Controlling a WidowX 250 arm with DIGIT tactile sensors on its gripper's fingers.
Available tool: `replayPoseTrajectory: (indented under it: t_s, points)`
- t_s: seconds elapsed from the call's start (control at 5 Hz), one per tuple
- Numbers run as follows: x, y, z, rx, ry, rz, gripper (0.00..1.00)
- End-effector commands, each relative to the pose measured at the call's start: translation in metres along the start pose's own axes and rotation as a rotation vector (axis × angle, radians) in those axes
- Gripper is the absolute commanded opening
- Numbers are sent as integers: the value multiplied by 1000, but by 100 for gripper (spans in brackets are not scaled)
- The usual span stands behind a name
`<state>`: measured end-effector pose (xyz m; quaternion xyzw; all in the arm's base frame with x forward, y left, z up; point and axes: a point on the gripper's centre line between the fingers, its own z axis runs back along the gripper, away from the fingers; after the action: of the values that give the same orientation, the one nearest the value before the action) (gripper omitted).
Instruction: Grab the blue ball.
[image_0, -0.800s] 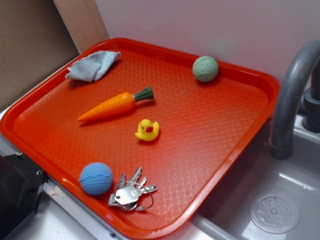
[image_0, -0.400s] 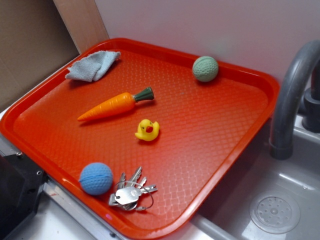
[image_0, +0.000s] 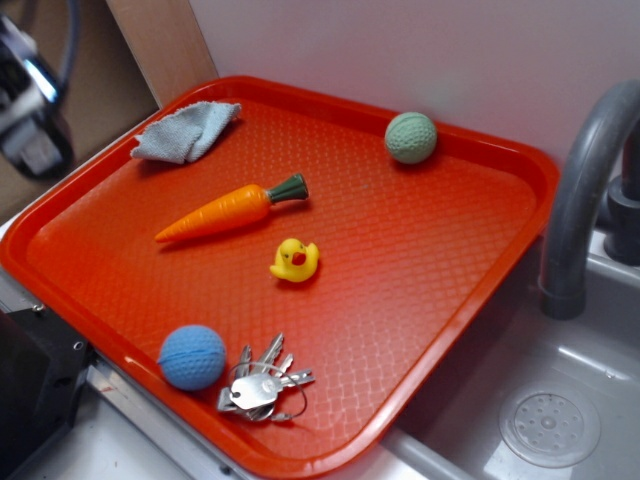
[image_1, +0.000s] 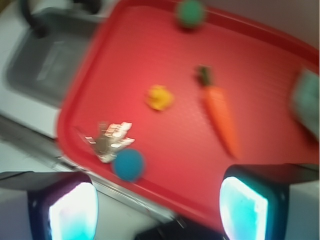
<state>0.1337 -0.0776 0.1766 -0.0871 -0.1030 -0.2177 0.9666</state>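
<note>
In the exterior view the red tray (image_0: 430, 300) lies beside a grey sink (image_0: 560, 400) with a curved faucet (image_0: 585, 190). The blue ball (image_0: 192, 357) rests near the tray's front edge, touching or almost touching a bunch of keys (image_0: 262, 385) to its right. A yellow duck (image_0: 294, 260) sits near the middle, an orange carrot (image_0: 230, 210) just behind it, a grey cloth (image_0: 187, 130) in the far left corner and a pale green ball (image_0: 411, 137) by the far rim. The robot shows only as a blurred dark shape (image_0: 30, 100) at the upper left – well apart from the blue ball.

The wrist view is blurred, yet it shows what the first cannot: the pincer (image_1: 160, 202) stands released, with its two fingers (image_1: 247, 200) wide apart at the bottom of the picture. The blue ball (image_1: 128, 165) lies between them but farther away – nothing is grasped.
</note>
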Motion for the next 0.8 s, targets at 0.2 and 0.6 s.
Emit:
replayPoseTrajectory:
  t_s: [0.2, 0.6]
  points:
    - [4, -21, -18, -85, 24, -126, 100]
    - [-1, -22, -66, -110, 111, -154, 100]
